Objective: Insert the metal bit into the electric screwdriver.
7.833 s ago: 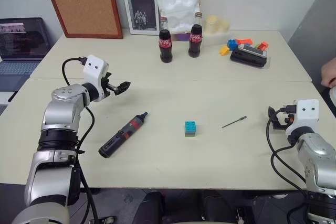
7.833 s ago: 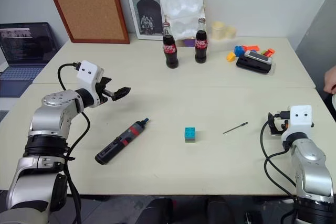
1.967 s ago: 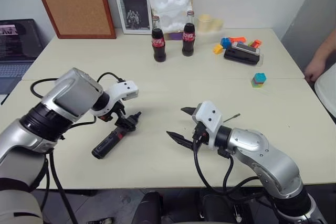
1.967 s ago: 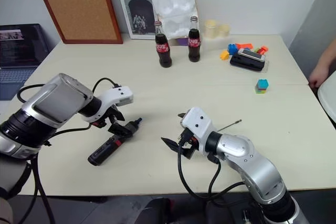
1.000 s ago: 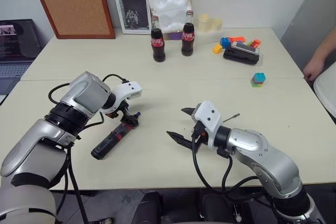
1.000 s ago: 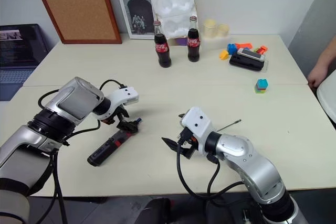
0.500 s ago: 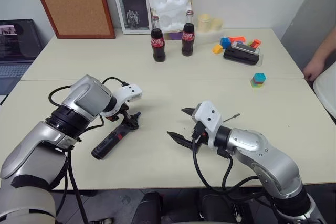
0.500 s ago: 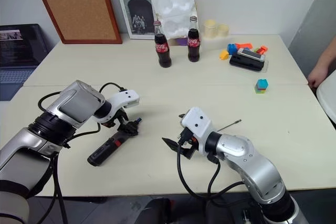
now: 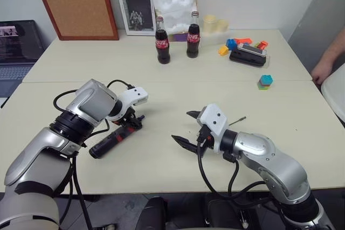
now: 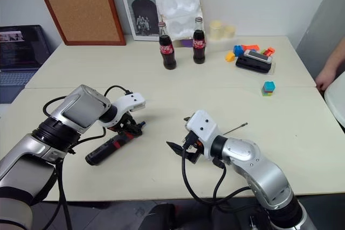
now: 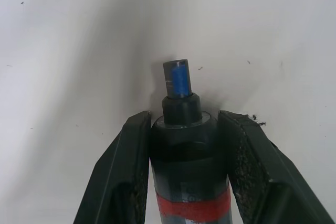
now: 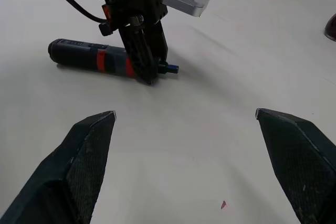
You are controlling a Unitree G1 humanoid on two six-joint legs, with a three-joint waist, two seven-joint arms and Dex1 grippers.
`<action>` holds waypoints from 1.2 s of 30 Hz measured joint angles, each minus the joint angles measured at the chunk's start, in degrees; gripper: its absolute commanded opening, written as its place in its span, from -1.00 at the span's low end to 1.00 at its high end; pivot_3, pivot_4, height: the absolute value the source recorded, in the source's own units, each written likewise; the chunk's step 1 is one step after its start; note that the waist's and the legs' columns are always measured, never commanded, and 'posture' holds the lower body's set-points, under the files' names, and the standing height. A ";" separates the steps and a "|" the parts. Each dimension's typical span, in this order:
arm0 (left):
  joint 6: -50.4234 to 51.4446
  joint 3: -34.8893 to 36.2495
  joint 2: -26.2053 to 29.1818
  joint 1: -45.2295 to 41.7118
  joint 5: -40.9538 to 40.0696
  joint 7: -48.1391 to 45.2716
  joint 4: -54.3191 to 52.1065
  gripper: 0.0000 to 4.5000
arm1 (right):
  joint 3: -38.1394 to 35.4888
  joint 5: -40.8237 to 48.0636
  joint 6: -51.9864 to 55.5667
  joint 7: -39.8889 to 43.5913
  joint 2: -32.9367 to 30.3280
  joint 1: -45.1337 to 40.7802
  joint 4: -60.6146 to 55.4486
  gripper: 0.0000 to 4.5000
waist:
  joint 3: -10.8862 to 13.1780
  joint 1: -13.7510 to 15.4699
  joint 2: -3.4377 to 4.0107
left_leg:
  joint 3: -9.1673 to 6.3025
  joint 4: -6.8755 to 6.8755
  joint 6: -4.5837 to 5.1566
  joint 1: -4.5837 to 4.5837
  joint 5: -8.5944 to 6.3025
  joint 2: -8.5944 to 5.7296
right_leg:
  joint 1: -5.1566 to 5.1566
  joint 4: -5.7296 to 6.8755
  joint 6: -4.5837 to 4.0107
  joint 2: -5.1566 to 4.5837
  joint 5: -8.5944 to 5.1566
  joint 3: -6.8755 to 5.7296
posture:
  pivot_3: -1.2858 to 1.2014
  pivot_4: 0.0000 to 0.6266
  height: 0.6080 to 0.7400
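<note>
The black electric screwdriver (image 9: pixel 110 141) with red bands lies slanted on the table in front of my left arm. My left gripper (image 9: pixel 132 124) points steeply down and is shut on its narrow front end. In the left wrist view both fingers (image 11: pixel 131 177) press the barrel (image 11: pixel 185 182), and the blue-marked tip (image 11: pixel 177 77) sticks out past them. My right gripper (image 9: pixel 182 126) hovers open at the table's middle, facing the screwdriver (image 12: pixel 89 56). The thin metal bit (image 10: pixel 237 128) lies on the table behind my right wrist, partly hidden by it.
Two cola bottles (image 9: pixel 161 40) stand at the back beside a poster and a cork board (image 9: pixel 75 4). A phone on a black case (image 9: pixel 248 53) and coloured blocks (image 9: pixel 264 82) sit at the right. A person's hand (image 9: pixel 322 68) rests at the right edge; a laptop (image 9: pixel 16 47) is far left.
My left gripper has closed on the screwdriver's front end, and the screwdriver's rear has swung slightly to the left. The right arm has moved to the table's middle.
</note>
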 measured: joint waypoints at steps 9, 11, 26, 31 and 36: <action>2.51 6.51 0.14 -6.56 -5.88 -3.01 2.61 -0.26 | -0.05 0.15 -0.09 0.87 -1.24 0.93 -0.03 1.00 | 0.01 0.16 -0.01 | -0.01 0.00 -0.01 -0.11 0.00 -0.02 | -0.03 -0.10 0.00 -0.01 0.00 -0.03 | 0.03 -0.52 1.00; 2.68 8.79 0.53 -9.00 -7.40 -3.89 2.48 -0.26 | -0.40 0.70 -0.09 1.31 -2.14 1.20 -0.26 1.00 | 0.01 0.10 -0.01 | 0.01 -0.01 0.00 -0.11 0.00 -0.02 | -0.03 -0.11 0.01 -0.02 0.00 -0.02 | 0.03 -0.52 1.00; -7.19 36.93 -17.93 3.39 -22.67 12.90 -15.23 -0.26 | -5.32 2.50 0.46 3.33 -6.70 1.58 -0.56 1.00 | 0.03 0.05 -0.04 | 0.01 -0.02 -0.09 -0.03 0.04 0.07 | -0.04 -0.01 -0.15 -0.14 0.10 0.13 | 0.03 -0.52 1.00; -20.28 36.70 -20.74 10.47 -20.69 16.63 -18.57 -0.26 | -10.44 3.36 3.41 1.37 -7.52 5.84 -3.24 1.00 | 0.02 1.03 -0.04 | 0.09 -0.01 -0.17 -0.02 0.09 0.05 | -0.01 -0.06 -0.12 -0.19 0.08 0.15 | 0.03 -0.52 1.00; -33.72 33.74 -25.37 19.87 -18.47 17.69 -18.58 -0.26 | -17.44 3.73 7.10 -1.13 -9.93 11.43 -6.92 1.00 | 0.01 1.49 -0.03 | 0.22 0.01 -0.19 -0.02 0.10 0.02 | 0.08 -0.16 -0.07 -0.28 0.08 0.21 | 0.03 -0.52 1.00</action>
